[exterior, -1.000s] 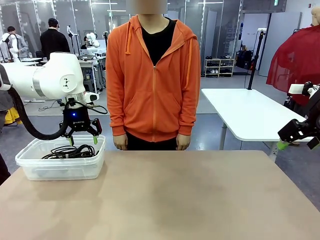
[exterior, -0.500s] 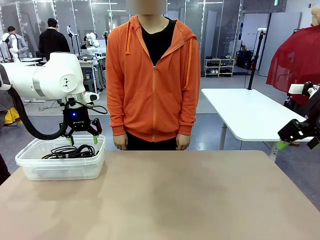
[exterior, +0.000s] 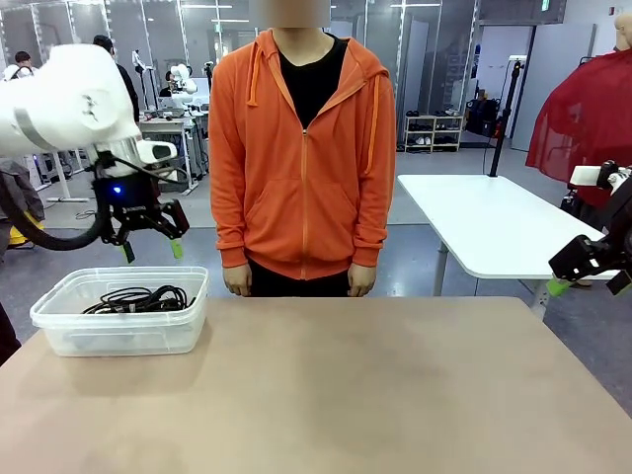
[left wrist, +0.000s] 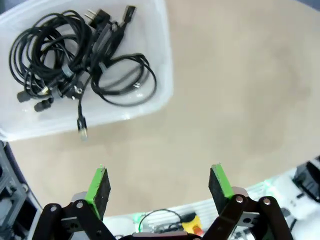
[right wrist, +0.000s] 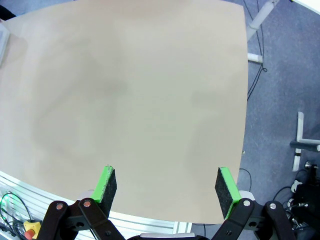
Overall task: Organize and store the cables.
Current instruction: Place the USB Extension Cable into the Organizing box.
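Landmark: the clear plastic bin (exterior: 118,331) on the tan table (exterior: 375,395), at the robot's left end; every place below is given from it.
Cables: the black cables (exterior: 138,298) lie inside the bin as a loose heap of coiled bundles, plugs showing; in the left wrist view the cables (left wrist: 75,60) cover most of the bin floor, and one small plug hangs toward the bin wall nearest the camera (a green tie is too small to pick out).
Left gripper: the left gripper (exterior: 148,247) hangs above the bin, clear of its rim, jaws spread wide and empty; the green pads (left wrist: 98,185) frame bare table beside the bin, so nothing is between them.
Right gripper: the right gripper (exterior: 583,272) sits far across the table from the bin, off the table's right edge; its jaws are spread and empty in its own wrist view (right wrist: 162,192), likely parked there to keep out of the way.
Person: stands beyond the table's far edge, to the right of the bin, hands (exterior: 237,281) hanging at the sides, taking no part.
Task state: judging by the bare tabletop and the filled bin, the storing looks done or nearly so.
Risk: the plug near the wall could snag if the bin is moved.
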Controlling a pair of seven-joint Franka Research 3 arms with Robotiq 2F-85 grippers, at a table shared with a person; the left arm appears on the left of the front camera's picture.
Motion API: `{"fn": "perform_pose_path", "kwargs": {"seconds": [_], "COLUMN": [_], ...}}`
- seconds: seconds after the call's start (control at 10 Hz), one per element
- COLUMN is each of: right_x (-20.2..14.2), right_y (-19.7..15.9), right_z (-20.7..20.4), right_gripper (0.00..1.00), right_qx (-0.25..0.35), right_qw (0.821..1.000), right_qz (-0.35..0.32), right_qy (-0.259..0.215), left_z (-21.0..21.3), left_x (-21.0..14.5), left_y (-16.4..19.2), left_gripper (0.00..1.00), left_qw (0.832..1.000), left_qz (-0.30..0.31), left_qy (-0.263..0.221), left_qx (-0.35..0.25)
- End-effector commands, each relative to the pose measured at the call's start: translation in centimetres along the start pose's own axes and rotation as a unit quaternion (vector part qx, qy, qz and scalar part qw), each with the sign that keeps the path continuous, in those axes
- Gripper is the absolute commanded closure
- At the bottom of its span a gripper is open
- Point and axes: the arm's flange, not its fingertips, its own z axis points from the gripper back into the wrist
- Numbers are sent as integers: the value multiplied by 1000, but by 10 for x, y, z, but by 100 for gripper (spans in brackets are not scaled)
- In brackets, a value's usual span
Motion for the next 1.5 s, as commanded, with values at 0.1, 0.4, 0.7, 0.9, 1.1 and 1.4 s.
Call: {"fn": "perform_pose_path", "kwargs": {"seconds": [0.1, 0.4, 0.7, 0.9, 1.1, 1.4], "right_x": [1, 1, 1, 1, 1, 1], "right_y": [1, 1, 1, 1, 1, 1], "right_z": [0, 0, 0, 0, 0, 0], "right_gripper": [0, 0, 0, 0, 0, 0], "right_qx": [0, 0, 0, 0, 0, 0], "right_qw": [1000, 1000, 1000, 1000, 1000, 1000], "right_qz": [2, 2, 2, 2, 2, 2], "right_qy": [4, 4, 4, 4, 4, 4], "left_z": [24, 31, 38, 42, 42, 42], "left_x": [-108, -185, -219, -217, -217, -217], "left_y": [-5, -4, -4, -13, -13, -13], "left_gripper": [0, 0, 0, 0, 0, 0], "left_qw": [993, 955, 936, 941, 941, 941], "left_qz": [-105, -250, -333, -312, -312, -312], "left_qy": [-46, -110, -108, -98, -98, -98], "left_qx": [21, 113, 38, 84, 84, 84]}}
